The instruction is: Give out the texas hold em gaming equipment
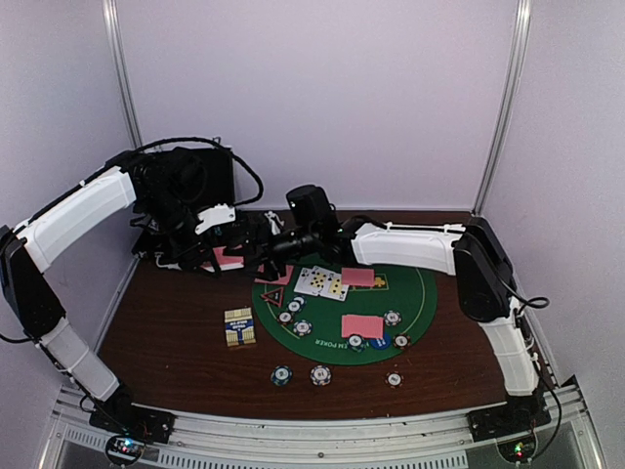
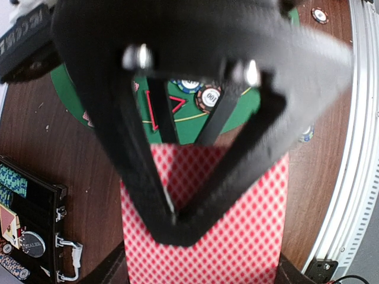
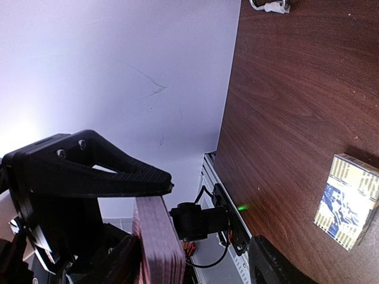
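Deck: deck of pink-backed cards point(image 2: 237, 236), held off the surface point(image 1: 166, 332) at its back left.
Left hand point(image 2: 174, 219): clamped on the deck.
Right hand point(image 3: 195, 266): fingers apart on either side of the deck's edge, one close to it and the other clear.
Mat: green round mat point(image 1: 415, 288) carrying face-up cards point(image 1: 322, 281), single pink-backed cards, a triangle marker point(image 1: 270, 296) and several chips.
Loose chips point(image 1: 320, 374): three on bare wood near the mat's front.
Card box point(image 1: 239, 326): just left of the mat.
Black case point(image 1: 195, 176): back left corner.
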`<state>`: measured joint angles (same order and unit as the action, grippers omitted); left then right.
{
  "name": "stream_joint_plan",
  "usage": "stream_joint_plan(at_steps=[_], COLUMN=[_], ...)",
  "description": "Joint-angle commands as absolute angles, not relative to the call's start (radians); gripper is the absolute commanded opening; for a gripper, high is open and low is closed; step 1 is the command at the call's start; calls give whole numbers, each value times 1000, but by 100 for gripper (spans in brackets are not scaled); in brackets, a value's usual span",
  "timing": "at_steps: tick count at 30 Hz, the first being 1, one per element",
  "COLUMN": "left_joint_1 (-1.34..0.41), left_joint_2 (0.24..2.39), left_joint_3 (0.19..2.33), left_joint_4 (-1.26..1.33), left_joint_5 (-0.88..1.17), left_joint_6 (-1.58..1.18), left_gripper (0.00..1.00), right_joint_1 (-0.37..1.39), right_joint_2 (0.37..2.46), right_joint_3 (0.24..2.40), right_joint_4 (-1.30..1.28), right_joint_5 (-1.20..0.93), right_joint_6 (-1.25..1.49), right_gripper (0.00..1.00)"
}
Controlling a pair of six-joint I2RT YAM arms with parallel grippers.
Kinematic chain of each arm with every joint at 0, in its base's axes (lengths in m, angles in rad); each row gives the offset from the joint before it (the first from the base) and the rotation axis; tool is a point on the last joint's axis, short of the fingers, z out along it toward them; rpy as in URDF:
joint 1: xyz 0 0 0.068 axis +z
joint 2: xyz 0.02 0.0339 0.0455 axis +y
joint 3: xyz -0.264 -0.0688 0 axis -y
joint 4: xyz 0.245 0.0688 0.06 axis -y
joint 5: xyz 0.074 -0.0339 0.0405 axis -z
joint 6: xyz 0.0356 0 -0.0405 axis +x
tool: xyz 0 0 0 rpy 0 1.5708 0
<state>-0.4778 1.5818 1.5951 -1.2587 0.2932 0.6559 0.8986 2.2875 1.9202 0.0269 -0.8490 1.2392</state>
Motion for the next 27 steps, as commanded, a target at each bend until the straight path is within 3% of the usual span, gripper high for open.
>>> stream_joint_plan(at_steps=[1, 11, 22, 27], left_joint_1=[-472, -472, -472, -472], left_joint_2=[1556, 1555, 1553, 1549], left_joint_3=[1616, 1612, 1600, 1588], left_joint_4=[-1223, -1223, -1217, -1210], left_joint_5=[306, 299, 282, 268], left_joint_6=[657, 656, 659, 665], left_gripper=[0, 0, 0, 0], right_joint_1=[866, 847, 814, 781], right_joint_2=[2225, 2157, 2087, 2039], right_joint_3=[1841, 1797, 1727, 1665], right_joint_4=[-14, -3, 118, 161], right_joint_5=[-862, -870, -890, -894], right_joint_6=[1212, 1218, 1307, 1331], right_gripper=[60, 37, 5, 0])
